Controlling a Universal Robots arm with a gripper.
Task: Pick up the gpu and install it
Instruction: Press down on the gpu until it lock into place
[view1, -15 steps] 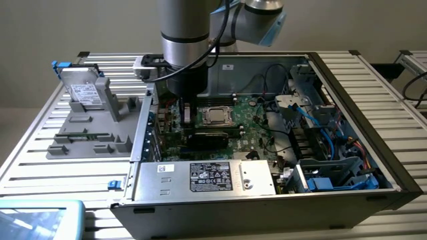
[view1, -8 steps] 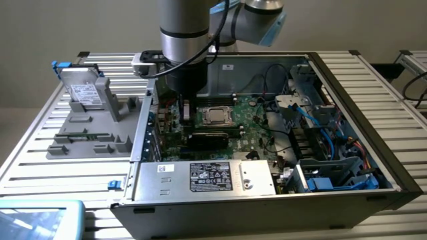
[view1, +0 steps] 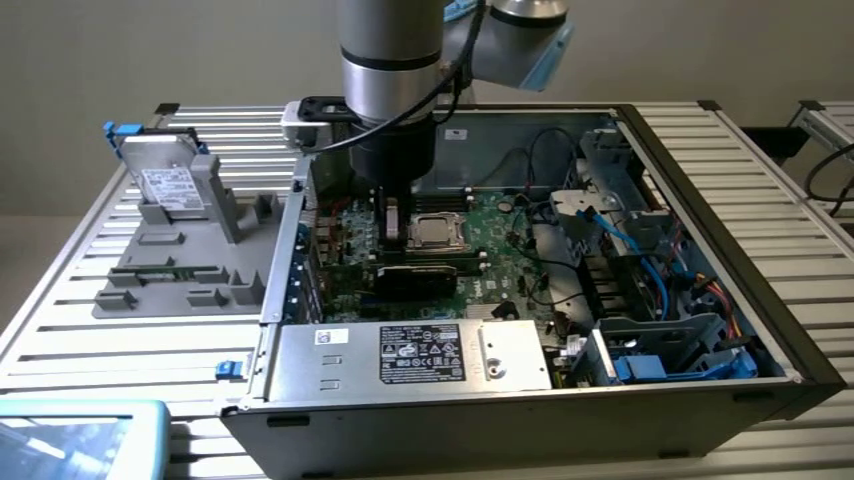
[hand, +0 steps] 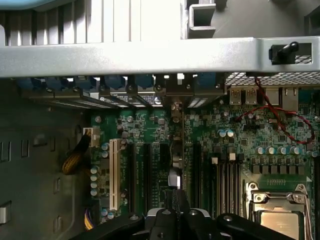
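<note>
One gripper is pinching the gpu edge-on over the motherboard slots; it is needing square alignment, bracket toward rear wall.

- A plain beige wall is running behind the whole scene, evenly lit.
- A slatted metal surface is stretching across the foreground, its pale ribs catching soft light.
- A second slatted section is extending toward the exterior view's right.
- A light-blue panel is sitting at the lower corner on the exterior view's left.
</note>
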